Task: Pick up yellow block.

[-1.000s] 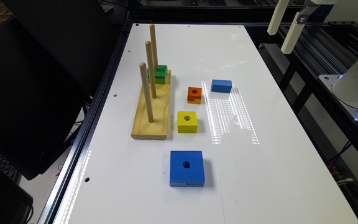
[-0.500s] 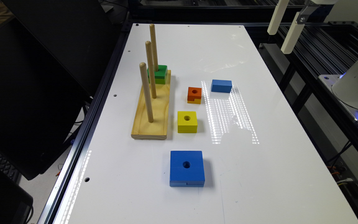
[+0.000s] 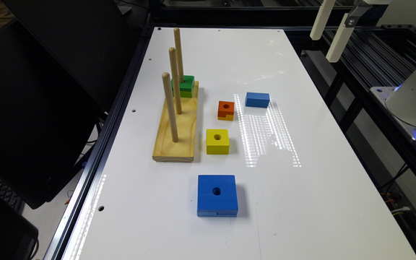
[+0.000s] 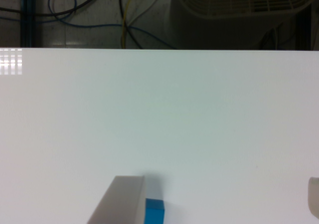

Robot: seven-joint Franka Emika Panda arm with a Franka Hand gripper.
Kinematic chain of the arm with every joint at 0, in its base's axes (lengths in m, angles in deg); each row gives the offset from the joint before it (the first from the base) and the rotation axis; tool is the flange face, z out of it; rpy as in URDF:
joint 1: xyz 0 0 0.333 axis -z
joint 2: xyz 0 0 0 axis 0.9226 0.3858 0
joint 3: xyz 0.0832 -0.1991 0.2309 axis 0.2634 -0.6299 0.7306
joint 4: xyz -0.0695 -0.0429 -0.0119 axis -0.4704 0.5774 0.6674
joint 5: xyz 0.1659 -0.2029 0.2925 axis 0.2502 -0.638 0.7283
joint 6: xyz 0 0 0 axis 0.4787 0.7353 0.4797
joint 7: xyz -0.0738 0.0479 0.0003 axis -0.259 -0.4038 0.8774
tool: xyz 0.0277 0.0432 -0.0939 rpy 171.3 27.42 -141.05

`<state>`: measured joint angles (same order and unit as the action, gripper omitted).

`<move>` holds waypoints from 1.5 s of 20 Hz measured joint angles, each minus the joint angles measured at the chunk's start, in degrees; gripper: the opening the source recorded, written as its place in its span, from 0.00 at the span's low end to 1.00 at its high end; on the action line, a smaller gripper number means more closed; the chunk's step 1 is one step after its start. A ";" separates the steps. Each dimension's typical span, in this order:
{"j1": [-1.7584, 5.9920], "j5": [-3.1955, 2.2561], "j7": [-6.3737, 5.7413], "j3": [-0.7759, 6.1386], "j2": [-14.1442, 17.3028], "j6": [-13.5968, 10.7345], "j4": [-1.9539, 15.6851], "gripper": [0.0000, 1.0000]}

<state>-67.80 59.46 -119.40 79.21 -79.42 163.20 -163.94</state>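
The yellow block (image 3: 217, 141), an all-yellow square with a round centre hole, lies flat on the white table (image 3: 302, 202) just to the exterior view's right of the wooden peg base (image 3: 177, 139). Nothing touches it. In the wrist view my gripper (image 4: 217, 204) is open, its two fingertips (image 4: 122, 201) set wide apart with only bare table between them. A corner of a blue block (image 4: 155, 211) peeks out beside one fingertip. The yellow block is out of the wrist view.
A large blue square block (image 3: 217, 195) lies nearer the camera than the yellow one. Beyond it sit an orange-topped block (image 3: 226, 109) and a small blue block (image 3: 257, 99). A green block (image 3: 183, 86) rests on the far peg. The robot base (image 3: 415, 101) stands at the exterior view's right.
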 joint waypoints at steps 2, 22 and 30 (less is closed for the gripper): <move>0.00 0.00 0.00 0.04 0.01 0.15 0.04 1.00; -0.01 0.00 -0.10 0.25 7.40 2.92 5.29 1.00; -0.02 0.00 -0.31 0.43 12.99 4.12 9.69 1.00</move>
<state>-67.82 59.47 -119.72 79.64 -66.43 167.32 -154.25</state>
